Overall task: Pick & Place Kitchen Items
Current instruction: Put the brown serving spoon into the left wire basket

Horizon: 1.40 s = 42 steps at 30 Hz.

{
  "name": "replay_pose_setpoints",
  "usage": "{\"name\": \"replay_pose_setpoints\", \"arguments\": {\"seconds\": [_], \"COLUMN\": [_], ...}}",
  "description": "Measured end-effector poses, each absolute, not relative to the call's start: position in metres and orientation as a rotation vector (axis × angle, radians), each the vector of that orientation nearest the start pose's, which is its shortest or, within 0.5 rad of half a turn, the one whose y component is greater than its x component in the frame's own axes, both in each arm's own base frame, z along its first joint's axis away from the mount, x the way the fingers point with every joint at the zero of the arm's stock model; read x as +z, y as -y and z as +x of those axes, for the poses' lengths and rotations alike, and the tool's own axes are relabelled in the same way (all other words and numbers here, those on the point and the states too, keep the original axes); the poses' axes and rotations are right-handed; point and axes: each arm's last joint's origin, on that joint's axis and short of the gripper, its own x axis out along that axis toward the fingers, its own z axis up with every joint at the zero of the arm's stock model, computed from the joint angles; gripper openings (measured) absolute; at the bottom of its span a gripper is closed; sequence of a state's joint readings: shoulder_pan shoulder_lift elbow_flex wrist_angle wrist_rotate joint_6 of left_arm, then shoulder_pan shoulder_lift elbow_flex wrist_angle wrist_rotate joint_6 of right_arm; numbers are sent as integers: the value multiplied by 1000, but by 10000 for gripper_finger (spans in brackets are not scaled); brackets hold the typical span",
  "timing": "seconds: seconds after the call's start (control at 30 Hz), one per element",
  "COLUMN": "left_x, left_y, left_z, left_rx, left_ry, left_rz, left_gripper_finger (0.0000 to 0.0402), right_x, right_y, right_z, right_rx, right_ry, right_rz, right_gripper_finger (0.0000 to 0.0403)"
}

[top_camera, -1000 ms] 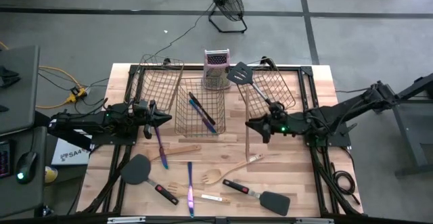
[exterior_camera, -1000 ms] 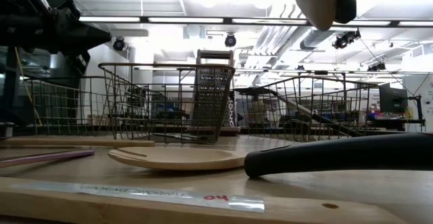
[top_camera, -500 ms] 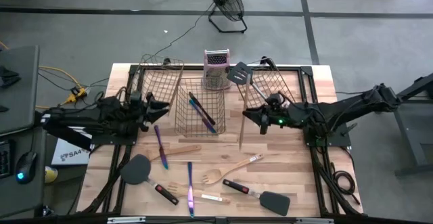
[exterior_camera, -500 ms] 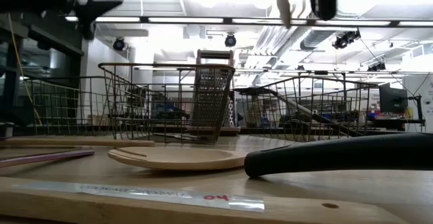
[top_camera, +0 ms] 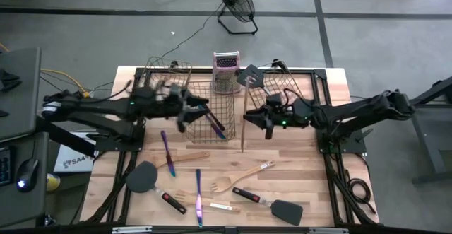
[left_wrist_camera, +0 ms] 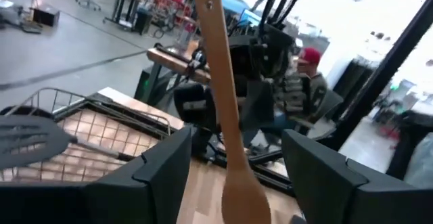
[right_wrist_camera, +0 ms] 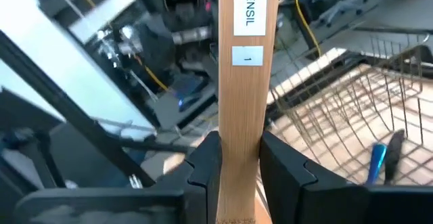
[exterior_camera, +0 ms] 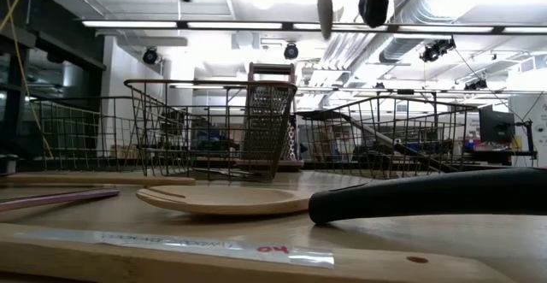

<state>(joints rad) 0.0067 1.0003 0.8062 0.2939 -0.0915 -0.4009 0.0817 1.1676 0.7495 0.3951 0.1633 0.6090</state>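
Your right end effector [right_wrist_camera: 233, 163] is clamped on a long pale wooden utensil [top_camera: 244, 124], its fingers [right_wrist_camera: 206, 158] pressed to both narrow edges, and it hangs above the counter [top_camera: 318, 191] between the middle basket [top_camera: 205, 114] and the right basket [top_camera: 282, 92]. The utensil hangs steeply, one end low toward the counter's middle. Your left end effector [left_wrist_camera: 233, 176] is partly open with nothing between its fingers; it hovers over the middle basket's left rim, facing that same utensil across the gap. You look to be mid-carry, with a handover to the left arm or a drop into a basket as the likely step. Next you need to line the utensil up over the chosen basket, or between the left fingers, before letting go. Purple cutlery [top_camera: 212, 121] already lies in the middle basket, a black spatula [top_camera: 248, 77] rests in the right one, and other spoons and spatulas wait along the counter's near edge [top_camera: 233, 184].
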Motion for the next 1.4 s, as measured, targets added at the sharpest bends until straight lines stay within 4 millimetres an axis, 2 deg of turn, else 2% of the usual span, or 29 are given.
{"name": "replay_pose_setpoints", "arguments": {"seconds": [0.23, 0.47, 0.73, 1.2, 1.4], "left_x": [367, 367, 366, 367, 356], "left_y": [-3, -2, -2, -3, -3], "left_z": [283, 317, 336, 338, 351], "left_rx": [17, -7, 8, 13, 3], "left_ry": [81, 49, 40, 58, 70], "left_rz": [-341, -345, -348, -397, -418], "left_gripper_finger": [229, 230, 230, 229, 229], "right_x": [299, 298, 298, 296, 292], "right_y": [-19, -20, -23, -19, -14], "right_z": [262, 262, 261, 264, 271], "right_rx": [-16, 6, 45, 50, 74], "right_ry": [-21, -27, -36, -45, -41], "right_rz": [559, 522, 493, 440, 442], "right_gripper_finger": [78, 78, 78, 78, 78]}}
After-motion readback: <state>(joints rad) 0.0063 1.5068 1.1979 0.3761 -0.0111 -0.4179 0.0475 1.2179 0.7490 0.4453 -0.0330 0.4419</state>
